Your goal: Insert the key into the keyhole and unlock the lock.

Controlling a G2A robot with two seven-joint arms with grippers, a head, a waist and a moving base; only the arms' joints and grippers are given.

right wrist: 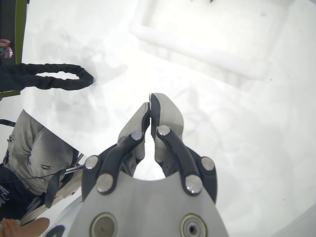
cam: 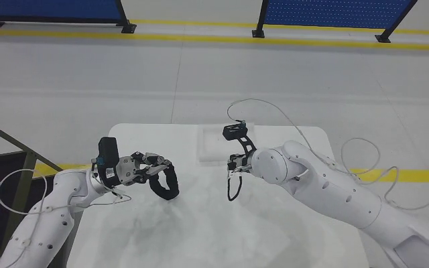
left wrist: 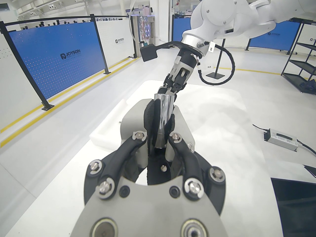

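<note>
The lock is a chrome cylinder (left wrist: pixel 163 115) with a black fabric-covered cable loop (cam: pixel 168 185). My left gripper (cam: pixel 159 169) is shut on the cylinder and holds it above the table's left half (left wrist: pixel 161 122), its free end pointing toward the other arm. My right gripper (cam: pixel 231 165) hovers over the table's middle, shut (right wrist: pixel 150 109), with a thin metal sliver, apparently the key (right wrist: pixel 149 97), showing at the tips. In the left wrist view the right gripper (left wrist: pixel 170 90) sits just past the cylinder's end. The cable loop (right wrist: pixel 59 78) lies well off to the side in the right wrist view.
A shallow white foam tray (cam: pixel 213 145) rests at the table's far middle (right wrist: pixel 246 67), close behind the right gripper. The white table (cam: pixel 201 234) has bare surface toward the front. A dark shelf frame (cam: pixel 20 167) stands beside the table's left edge.
</note>
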